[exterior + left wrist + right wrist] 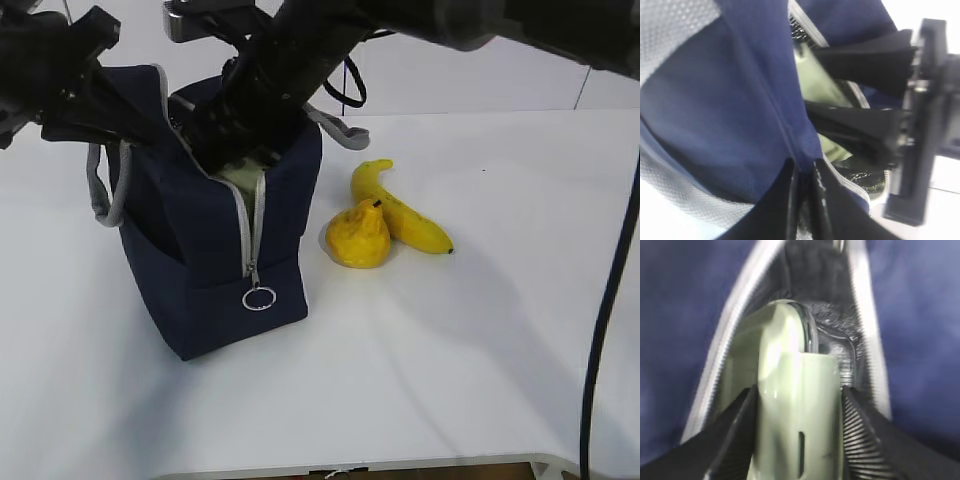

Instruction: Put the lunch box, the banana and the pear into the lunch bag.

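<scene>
The navy lunch bag (215, 250) stands at the left of the table, its zipper open at the top. My right gripper (797, 405) grips the sage-green lunch box (790, 390) and holds it inside the bag's mouth; the box shows as a pale green strip in the exterior view (243, 176). My left gripper (803, 175) is shut on the bag's navy rim (765, 100) and holds that side open. The lunch box (817, 82) shows in the left wrist view between the right gripper's fingers. The pear (359, 236) and the banana (402, 208) lie touching on the table, right of the bag.
A grey webbing handle (107, 190) hangs off the bag's left side and another (340, 130) lies behind it. The zipper's ring pull (259, 297) hangs at the bag's front. The white table (480, 350) stretches right and forward; its front edge is near the bottom.
</scene>
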